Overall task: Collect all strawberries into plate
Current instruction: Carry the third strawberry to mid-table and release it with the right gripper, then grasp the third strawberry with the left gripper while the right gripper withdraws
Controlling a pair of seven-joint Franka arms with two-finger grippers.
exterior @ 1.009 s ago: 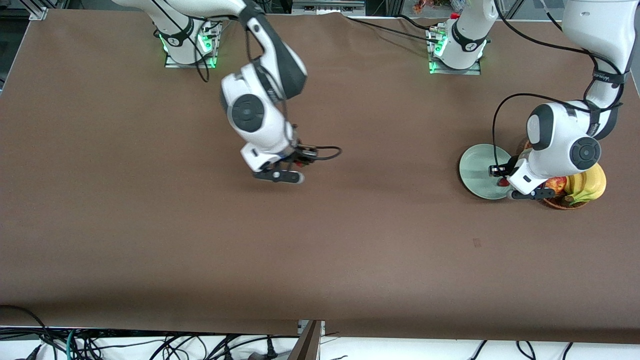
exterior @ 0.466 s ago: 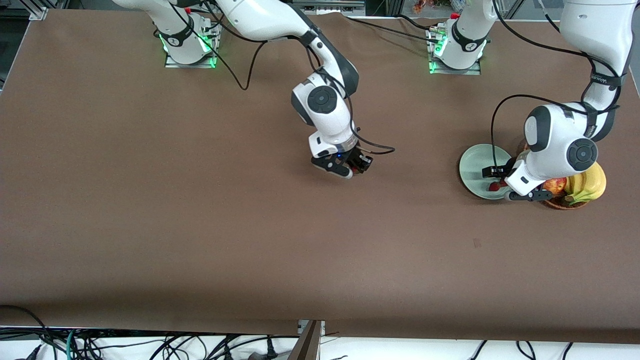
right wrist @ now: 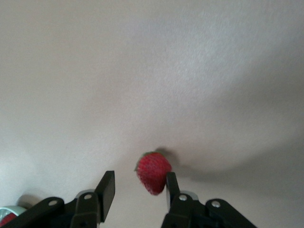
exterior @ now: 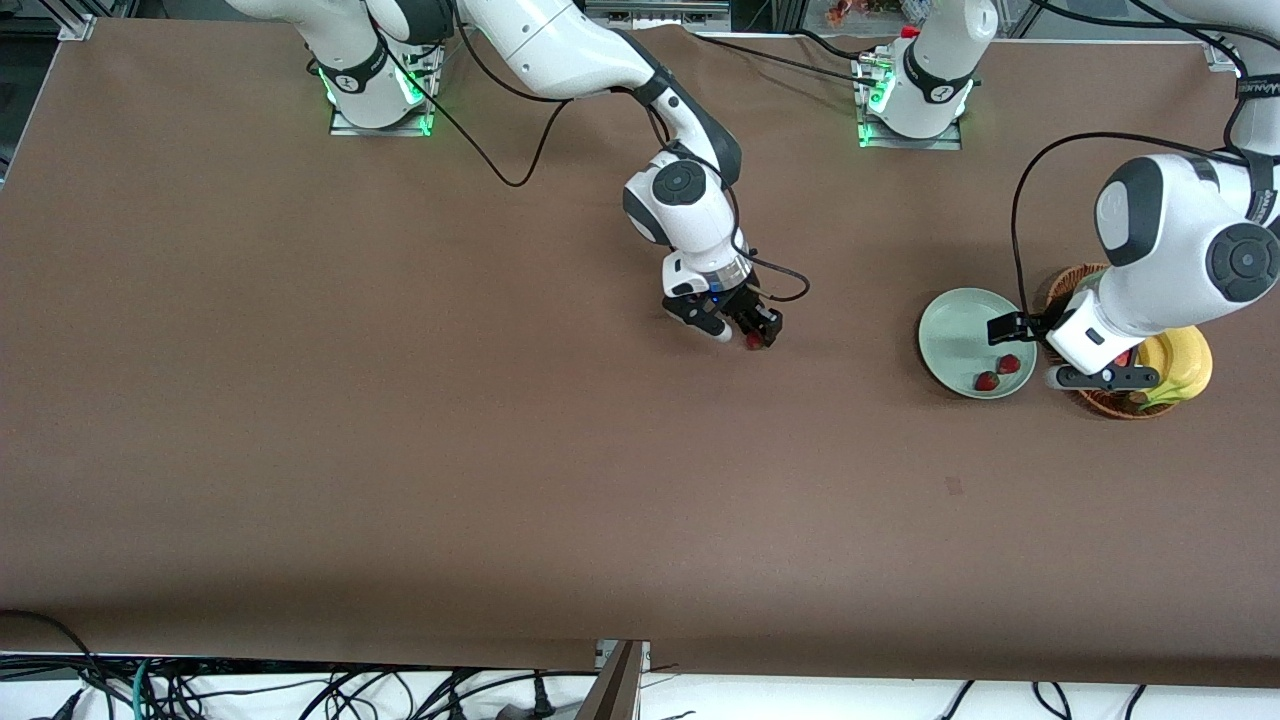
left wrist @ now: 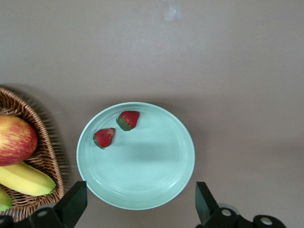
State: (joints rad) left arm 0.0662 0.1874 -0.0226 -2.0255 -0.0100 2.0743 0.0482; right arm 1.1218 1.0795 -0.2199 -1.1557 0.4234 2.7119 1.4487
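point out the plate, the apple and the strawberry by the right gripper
plate (left wrist: 142, 178), left wrist view, bare middle of the dish
apple (left wrist: 14, 140), left wrist view, its red skin, in the basket
strawberry (right wrist: 153, 173), right wrist view, red body between the right gripper's fingers

Your left arm hides most of the basket (exterior: 1085, 275); the wrist frame's edge crops its apple (left wrist: 14, 140) and banana (left wrist: 23, 179).

high front view facing robots, wrist views close, looking down
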